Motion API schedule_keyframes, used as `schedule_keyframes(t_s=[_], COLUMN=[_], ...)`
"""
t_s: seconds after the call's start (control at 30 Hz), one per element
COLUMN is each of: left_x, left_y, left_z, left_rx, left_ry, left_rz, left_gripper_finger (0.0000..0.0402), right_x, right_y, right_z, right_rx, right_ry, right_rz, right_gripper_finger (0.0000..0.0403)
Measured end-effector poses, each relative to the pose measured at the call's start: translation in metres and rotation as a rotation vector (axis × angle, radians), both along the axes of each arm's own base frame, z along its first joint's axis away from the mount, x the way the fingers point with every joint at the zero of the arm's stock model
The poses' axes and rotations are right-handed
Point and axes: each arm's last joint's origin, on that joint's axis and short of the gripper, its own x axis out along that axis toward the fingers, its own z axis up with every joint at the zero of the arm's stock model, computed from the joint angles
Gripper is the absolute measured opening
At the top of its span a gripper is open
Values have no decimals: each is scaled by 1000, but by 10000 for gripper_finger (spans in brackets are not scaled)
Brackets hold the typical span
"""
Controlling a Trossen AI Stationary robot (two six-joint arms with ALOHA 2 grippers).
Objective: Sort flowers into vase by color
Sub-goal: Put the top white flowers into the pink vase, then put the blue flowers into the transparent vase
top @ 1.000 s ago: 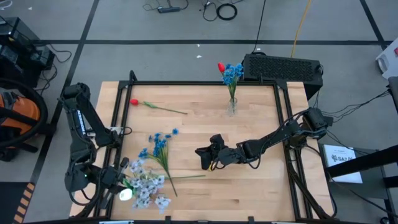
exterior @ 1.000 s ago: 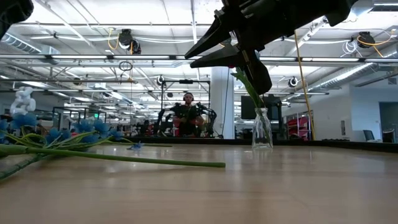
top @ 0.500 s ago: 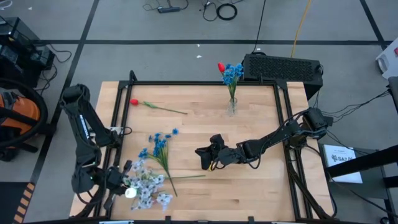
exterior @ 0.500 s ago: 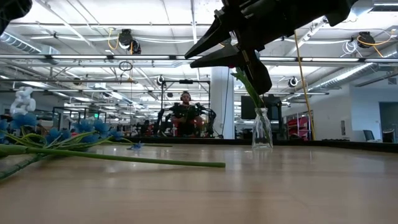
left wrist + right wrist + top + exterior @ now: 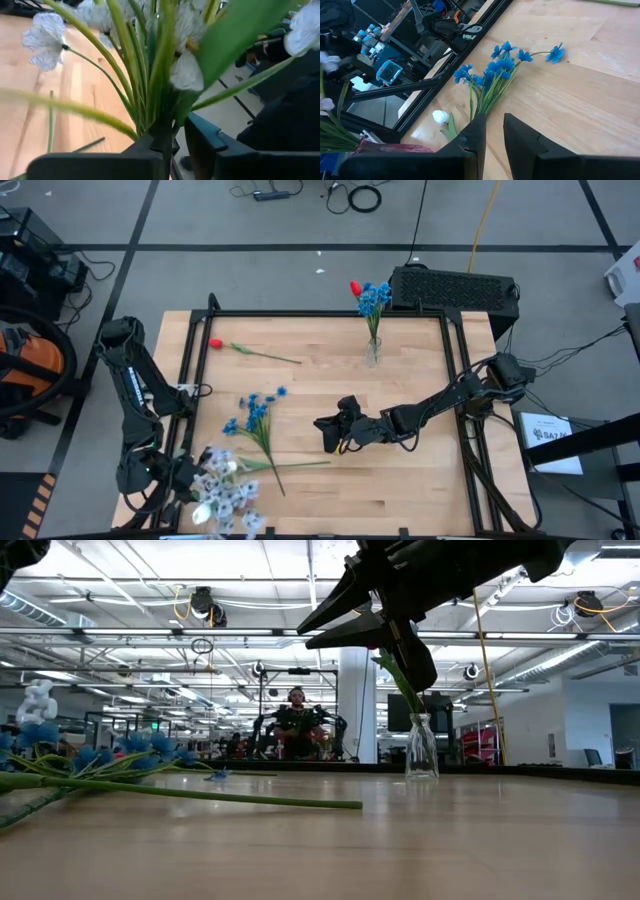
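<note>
My left gripper (image 5: 188, 476) is at the table's near left corner, shut on a pale white-lavender flower bunch (image 5: 226, 496). A blue flower (image 5: 256, 412) lies flat on the wood, its stem running toward the near edge. A white bud (image 5: 440, 117) rests beside that stem. A red bud flower (image 5: 216, 345) lies near the far left corner. The glass vase (image 5: 373, 351) stands at the far edge and holds blue blossoms and a red bud (image 5: 372, 294). My right gripper (image 5: 328, 430) hovers open above the table's middle, touching nothing. My left gripper pinches several green stems of the pale bunch at their lower part (image 5: 161, 131) between its two fingers. The stems rise out of the fingers and fan apart, with the blossoms (image 5: 46, 39) beyond them. Whether the bunch still touches the table cannot be seen.
A black frame (image 5: 300, 314) runs around the wooden table. A black box (image 5: 455, 285) sits past the far right corner, close behind the vase. Bare wood lies between the vase and my right gripper and along the right side. A person sits far off in the room (image 5: 298, 725).
My left gripper has shifted a little toward the table's near edge with the pale bunch. The blossoms have swung toward the near edge and now reach past it. My right arm has kept still.
</note>
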Motion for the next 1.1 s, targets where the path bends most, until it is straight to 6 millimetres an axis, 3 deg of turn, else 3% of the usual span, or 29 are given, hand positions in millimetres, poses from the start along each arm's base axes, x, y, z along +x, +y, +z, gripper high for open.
schedule_keyframes(t_s=[0.23,0.6,0.87,1.1], left_x=[-3,-12,-22,-23], left_y=[2,22,53,74], left_z=[-3,5,-2,-8], left_rx=[39,49,130,243], left_ry=[46,133,306,301], left_rz=[-83,-198,-140,33], left_gripper_finger=[111,118,118,118], right_x=[0,0,0,0], right_y=[0,0,0,0], right_z=[0,0,0,0], right_rx=[0,1,3,-9], right_ry=[0,0,0,1], right_rz=[0,0,-1,-1], right_gripper_finger=[59,59,59,59])
